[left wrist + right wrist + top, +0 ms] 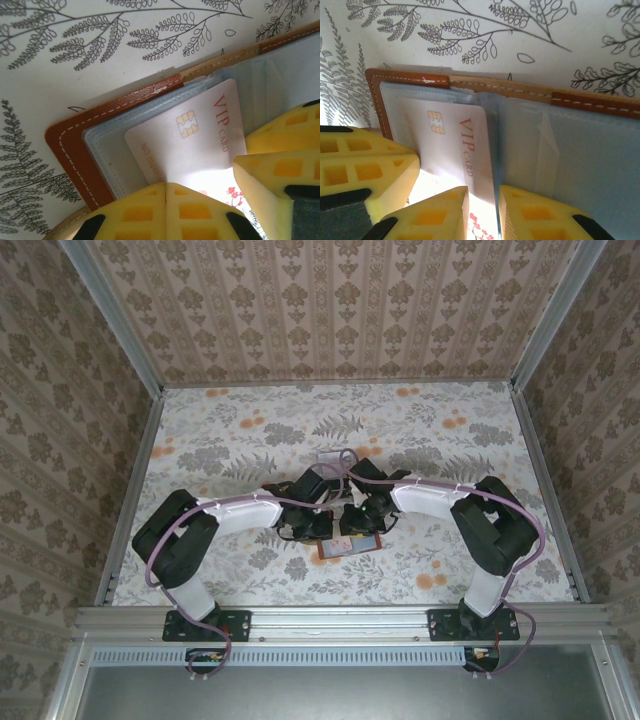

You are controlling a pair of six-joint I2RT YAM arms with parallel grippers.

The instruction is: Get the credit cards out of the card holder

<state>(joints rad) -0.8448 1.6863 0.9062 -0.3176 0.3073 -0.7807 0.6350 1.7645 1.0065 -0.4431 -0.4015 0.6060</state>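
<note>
K: Closest in, left gripper (166, 189) pressed together at VIP card (200, 135) edge; pinch unclear. And right gripper (484, 200)?
M: Slightly spread, astride that card's edge. Opened card holder (350, 546) lies front-centre on desk (240, 440), long axis left-right; card juts crosswise toward both.

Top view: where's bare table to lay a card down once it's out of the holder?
Bare table: the wide strip along the back wall, and the near patches either side of the card holder, along the front rail. Crowded: the centre, where the left tool and right tool meet over the holder.
</note>
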